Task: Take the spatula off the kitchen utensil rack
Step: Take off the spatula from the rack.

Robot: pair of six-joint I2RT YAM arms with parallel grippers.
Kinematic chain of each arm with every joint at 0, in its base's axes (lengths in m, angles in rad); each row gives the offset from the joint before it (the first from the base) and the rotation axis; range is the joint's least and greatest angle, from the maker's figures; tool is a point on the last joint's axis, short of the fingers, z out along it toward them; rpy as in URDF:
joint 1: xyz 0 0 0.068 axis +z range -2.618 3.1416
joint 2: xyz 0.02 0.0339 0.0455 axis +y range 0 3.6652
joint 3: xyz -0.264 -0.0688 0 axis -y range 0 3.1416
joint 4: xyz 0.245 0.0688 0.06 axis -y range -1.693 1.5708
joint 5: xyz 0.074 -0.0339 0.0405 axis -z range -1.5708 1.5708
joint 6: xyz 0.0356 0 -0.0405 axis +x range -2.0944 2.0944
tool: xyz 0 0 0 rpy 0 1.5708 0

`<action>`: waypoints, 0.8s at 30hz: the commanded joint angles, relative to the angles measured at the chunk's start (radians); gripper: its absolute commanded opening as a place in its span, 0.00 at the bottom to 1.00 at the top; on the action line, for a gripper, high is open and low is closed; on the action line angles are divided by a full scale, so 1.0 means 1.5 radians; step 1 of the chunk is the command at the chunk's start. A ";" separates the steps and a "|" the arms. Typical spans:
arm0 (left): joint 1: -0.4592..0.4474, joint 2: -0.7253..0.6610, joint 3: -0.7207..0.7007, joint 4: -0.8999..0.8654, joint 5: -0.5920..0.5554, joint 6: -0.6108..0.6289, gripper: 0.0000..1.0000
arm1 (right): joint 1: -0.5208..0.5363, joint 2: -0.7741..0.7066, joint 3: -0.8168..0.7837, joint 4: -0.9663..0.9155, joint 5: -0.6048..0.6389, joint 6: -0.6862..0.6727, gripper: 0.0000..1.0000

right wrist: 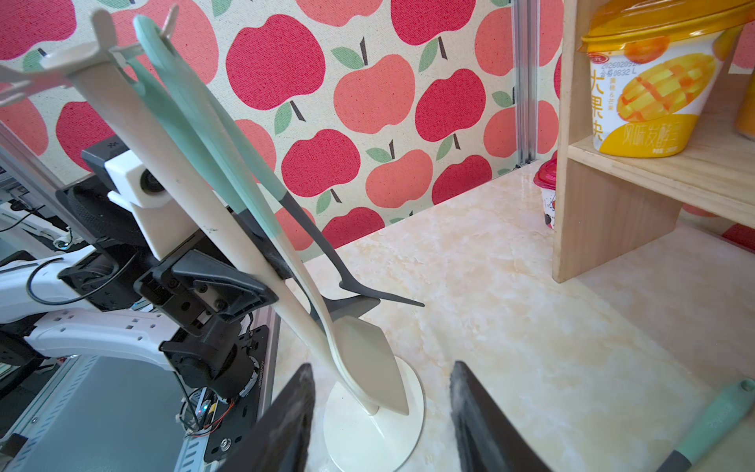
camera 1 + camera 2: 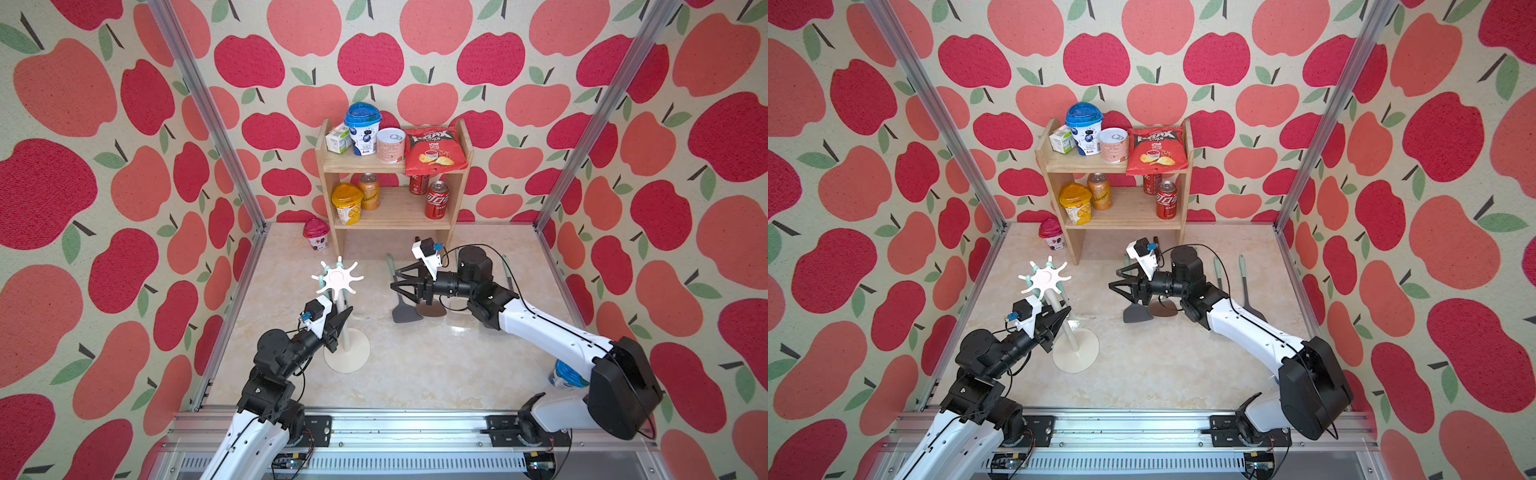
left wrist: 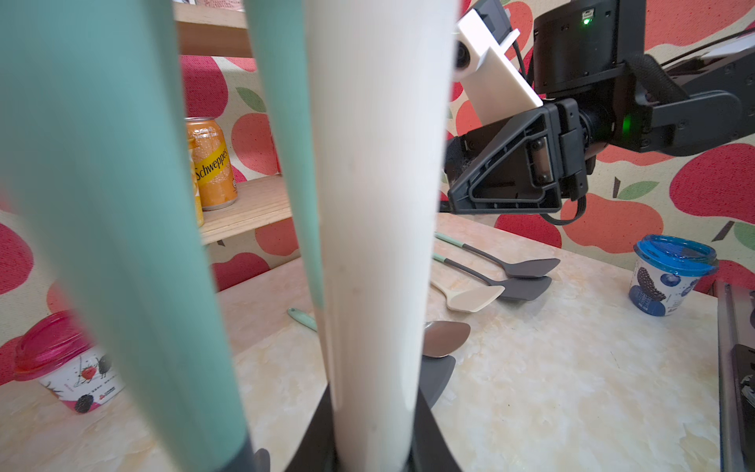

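Observation:
The white kitchen utensil rack [image 2: 347,353] [image 2: 1075,353] stands left of centre, its pole tilted. My left gripper [image 2: 341,318] [image 2: 1059,318] [image 3: 374,445] is shut on the pole [image 3: 380,204] at about mid-height. Two teal-handled spatulas [image 1: 228,163] with grey blades [image 1: 367,300] and a cream spatula [image 1: 367,359] hang from the star crown [image 2: 337,279] [image 1: 81,57]. My right gripper [image 2: 392,286] [image 2: 1111,286] [image 1: 380,374] is open and holds nothing. It hovers to the right of the rack, facing it, above a grey spatula [image 2: 405,313] lying on the table.
Several more utensils lie on the table: a brown spoon [image 2: 432,309], a cream spatula [image 3: 474,298] and two grey spatulas [image 3: 523,267]. A wooden shelf [image 2: 392,216] with cans and snacks stands at the back. A pink cup [image 2: 316,235] stands beside it, a blue cup [image 3: 670,274] near the right arm's base.

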 commanded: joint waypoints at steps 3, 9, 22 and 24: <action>0.002 -0.008 -0.016 0.008 0.023 -0.012 0.02 | 0.004 -0.003 -0.008 0.042 -0.038 -0.019 0.55; 0.004 -0.033 -0.037 -0.003 0.012 -0.017 0.02 | 0.004 0.012 -0.006 0.073 -0.067 -0.014 0.56; 0.016 -0.029 -0.037 0.006 0.015 -0.025 0.02 | 0.004 0.052 0.036 0.083 -0.096 -0.043 0.52; 0.020 -0.027 -0.035 0.005 0.018 -0.026 0.02 | 0.005 0.063 0.043 0.086 -0.103 -0.044 0.52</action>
